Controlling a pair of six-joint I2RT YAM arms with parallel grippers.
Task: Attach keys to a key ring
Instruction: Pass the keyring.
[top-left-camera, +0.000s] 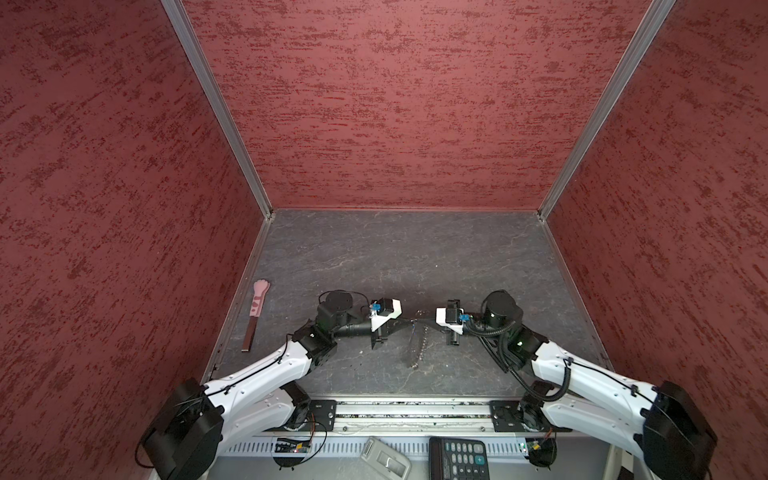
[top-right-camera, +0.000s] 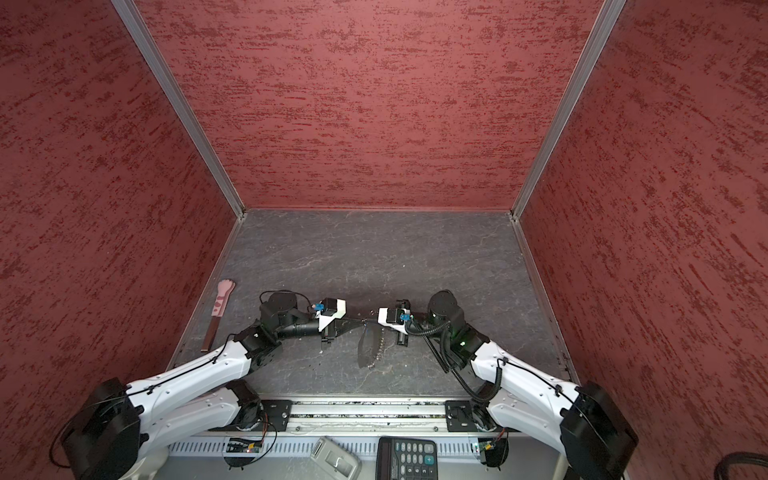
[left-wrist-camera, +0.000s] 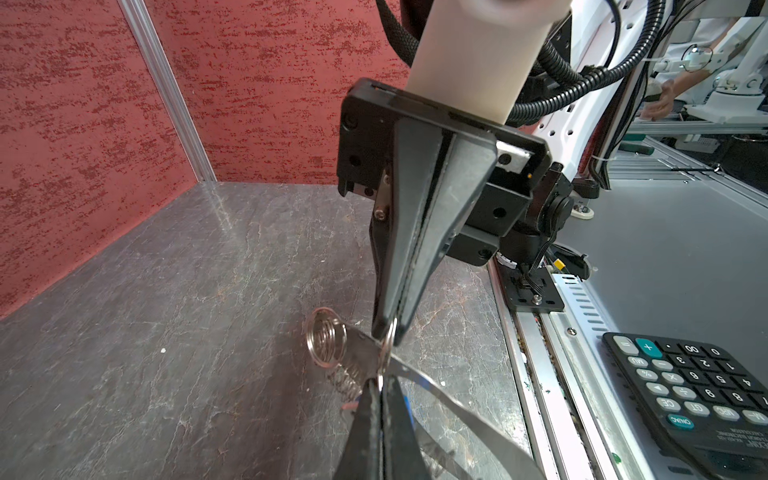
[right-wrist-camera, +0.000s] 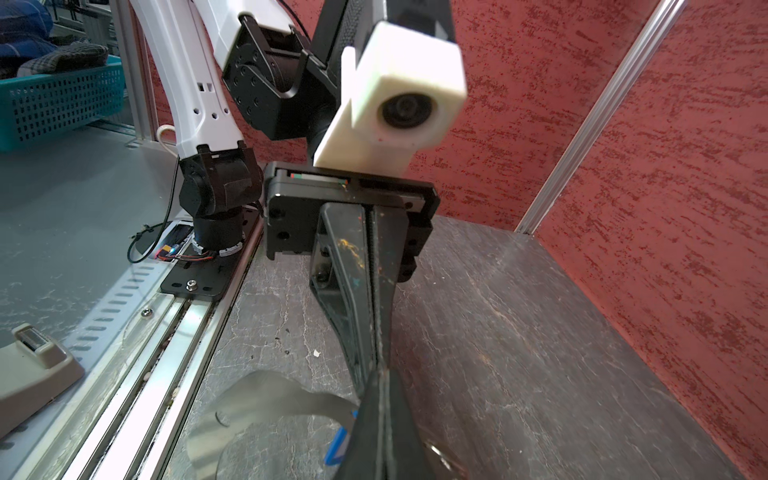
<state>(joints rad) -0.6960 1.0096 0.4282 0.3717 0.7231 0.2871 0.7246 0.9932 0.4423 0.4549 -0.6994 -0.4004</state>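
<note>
My two grippers meet tip to tip above the middle of the table. The left gripper (top-left-camera: 409, 321) (left-wrist-camera: 380, 384) is shut on one edge of a small silver ring (left-wrist-camera: 388, 347). Shut on that ring's opposite edge is the right gripper (top-left-camera: 422, 321) (right-wrist-camera: 380, 376). The blue key tag (left-wrist-camera: 409, 409) (right-wrist-camera: 338, 446) hangs just under the tips, mostly hidden by fingers. The key ring (top-left-camera: 409, 345) (top-right-camera: 360, 347), a thin dark hoop with a row of silver links (left-wrist-camera: 326, 343), hangs down from the meeting point. Whether its band (left-wrist-camera: 457, 399) (right-wrist-camera: 266, 395) is also pinched I cannot tell.
A pink paw-tipped stick (top-left-camera: 257, 309) lies by the left wall. In front of the table's metal rail (top-left-camera: 415, 411) sit a black calculator (top-left-camera: 459, 457) and a grey device (top-left-camera: 384, 459). Red walls close off the left, right and back.
</note>
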